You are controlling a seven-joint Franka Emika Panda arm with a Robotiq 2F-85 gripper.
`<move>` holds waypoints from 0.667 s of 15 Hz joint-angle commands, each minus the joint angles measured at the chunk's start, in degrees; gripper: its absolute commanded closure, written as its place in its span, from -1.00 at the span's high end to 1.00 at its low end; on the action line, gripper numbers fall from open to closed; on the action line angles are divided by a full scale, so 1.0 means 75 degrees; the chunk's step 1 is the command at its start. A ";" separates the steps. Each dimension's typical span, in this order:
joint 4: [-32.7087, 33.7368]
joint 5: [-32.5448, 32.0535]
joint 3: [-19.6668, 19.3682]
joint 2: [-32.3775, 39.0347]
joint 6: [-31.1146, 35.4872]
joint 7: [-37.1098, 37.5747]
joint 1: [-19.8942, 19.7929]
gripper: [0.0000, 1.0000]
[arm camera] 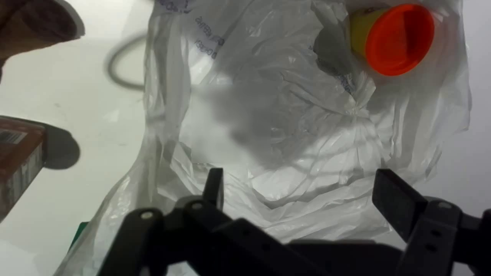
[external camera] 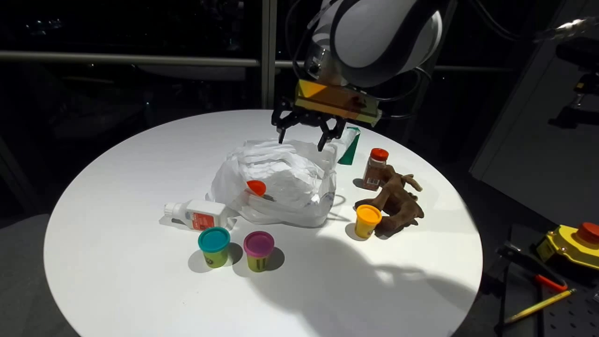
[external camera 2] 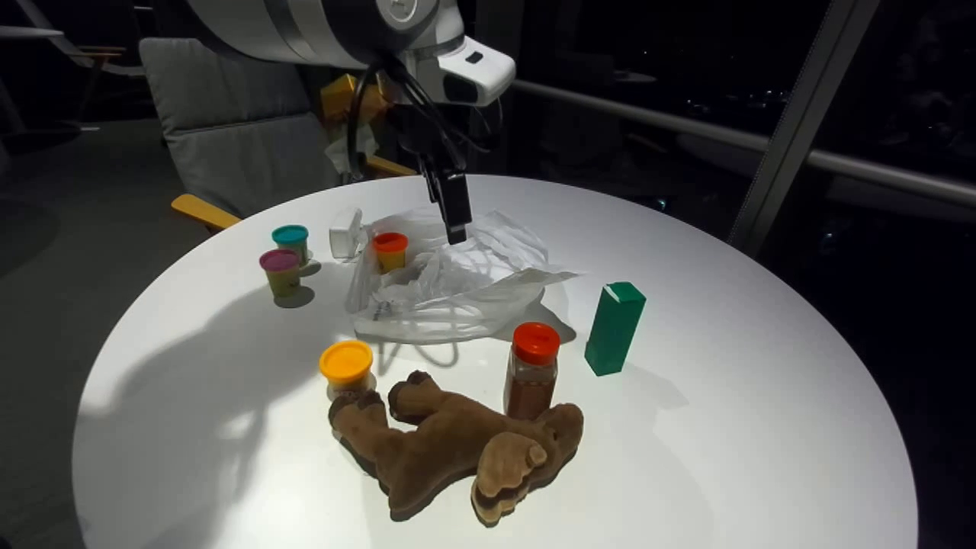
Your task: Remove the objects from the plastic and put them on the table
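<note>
Crumpled translucent plastic (external camera: pixel 295 168) lies spread in the middle of the white table (external camera: pixel 126 164). Inside it, a cup with an orange-red lid (arm camera: pixel 401 40) is tipped toward the wrist camera, at upper right there. Above the plastic hangs my gripper (external camera: pixel 301 144), its fingers wide apart around nothing (arm camera: pixel 299 178). Other objects rest directly on the table: the brown plush animal (external camera 2: pixel 446 442) on its side, the red-capped brown bottle (external camera 2: pixel 531 374) upright, a yellow cup (external camera: pixel 367 222), a teal-lidded cup (external camera: pixel 215 248) and a purple-lidded cup (external camera: pixel 258 251).
A white bottle with a red label (external camera: pixel 199 214) lies against the bag's side. Behind the brown bottle stands a green box (external camera 2: pixel 614 328), partly covered by plastic in an exterior view. A grey chair (external camera 2: pixel 236 122) is beyond the table's edge.
</note>
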 commanded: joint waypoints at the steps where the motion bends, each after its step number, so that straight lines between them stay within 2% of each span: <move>1: 0.1048 0.0576 0.0651 0.0839 -0.0468 -0.0182 -0.0398 1.00; 10: 0.2250 0.0498 0.0671 0.1926 -0.0971 0.0385 0.0033 1.00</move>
